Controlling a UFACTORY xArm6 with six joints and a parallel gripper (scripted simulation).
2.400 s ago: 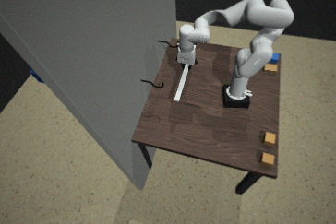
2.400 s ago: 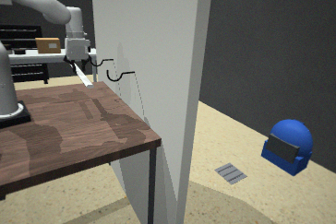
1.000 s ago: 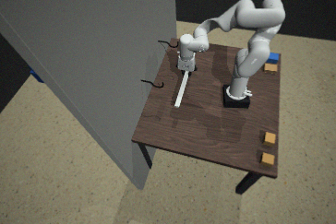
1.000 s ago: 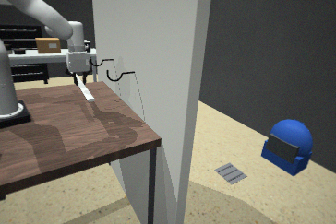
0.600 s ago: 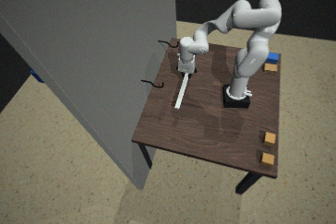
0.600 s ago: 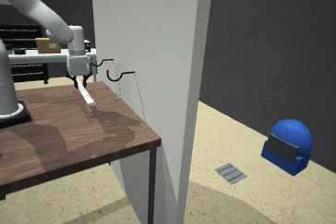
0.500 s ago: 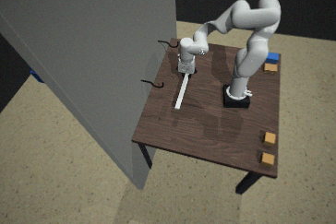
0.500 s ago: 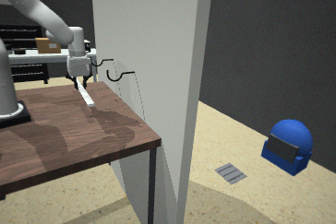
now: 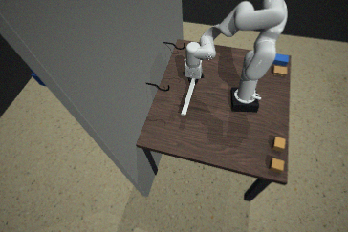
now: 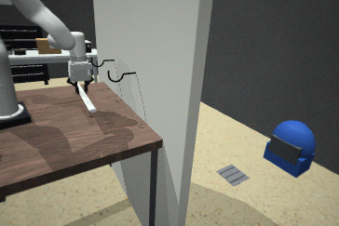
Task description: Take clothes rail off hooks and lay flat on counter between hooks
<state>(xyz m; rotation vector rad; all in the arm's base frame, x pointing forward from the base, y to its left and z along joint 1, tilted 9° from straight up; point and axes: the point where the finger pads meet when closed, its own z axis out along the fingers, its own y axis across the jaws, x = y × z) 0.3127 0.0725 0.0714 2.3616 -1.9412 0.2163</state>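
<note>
The white clothes rail (image 9: 187, 96) (image 10: 87, 99) is off the two black wall hooks (image 9: 160, 86) (image 9: 170, 45) (image 10: 120, 75). It runs roughly along the grey wall (image 9: 91, 42) (image 10: 154, 41), a short way out from it. My gripper (image 9: 193, 76) (image 10: 80, 85) is shut on the rail's far end, pointing down. The rail's near end is still in the air above the dark wooden counter (image 9: 215, 128) (image 10: 56, 134).
The arm's base (image 9: 245, 100) (image 10: 11, 115) stands on the counter to the right of the rail. Three small tan blocks (image 9: 279, 143) (image 9: 277, 164) (image 9: 280, 70) lie along the counter's right edge. A blue object (image 10: 291, 148) sits on the floor behind the wall.
</note>
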